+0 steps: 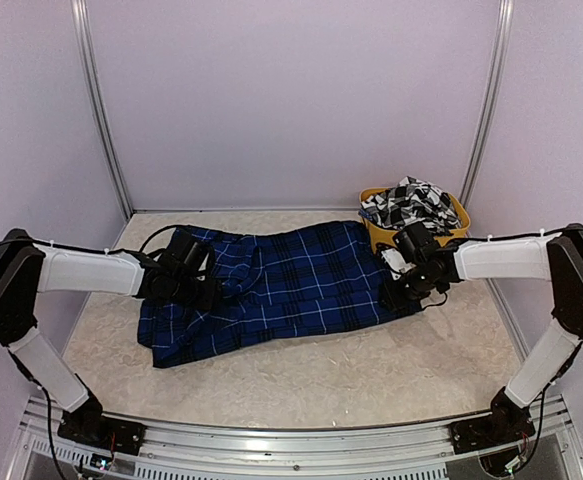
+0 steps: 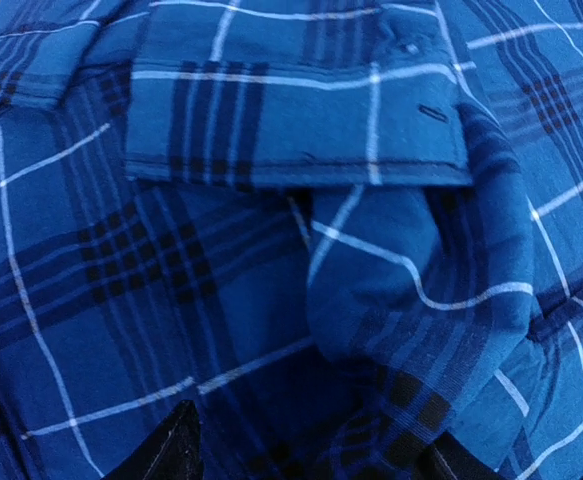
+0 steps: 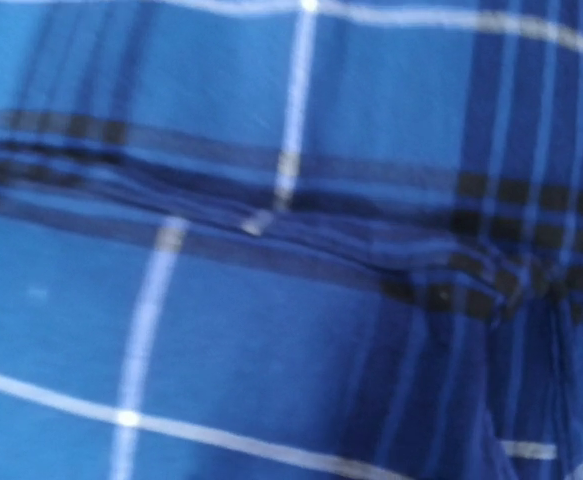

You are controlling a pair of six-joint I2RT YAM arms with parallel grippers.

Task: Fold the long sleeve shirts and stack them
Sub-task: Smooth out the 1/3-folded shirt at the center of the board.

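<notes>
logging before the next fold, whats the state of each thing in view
blue plaid shirt: spread out flat, left end bunched
yellow tub: upright, cloth heaped inside
black-and-white checked shirt: crumpled in the yellow tub, unfolded
left gripper: fingers apart around a shirt fold
right gripper: down at the blue plaid shirt's right edge, jaws hidden

Yellow plastic tub (image 1: 375, 236) sits at the table's far right corner, near the right edge. Table (image 1: 301, 385) top is pale, mottled, fuzzy-looking. Plain lilac walls (image 1: 291, 100) behind. Metal rail (image 1: 301, 447) runs along the near edge.
</notes>
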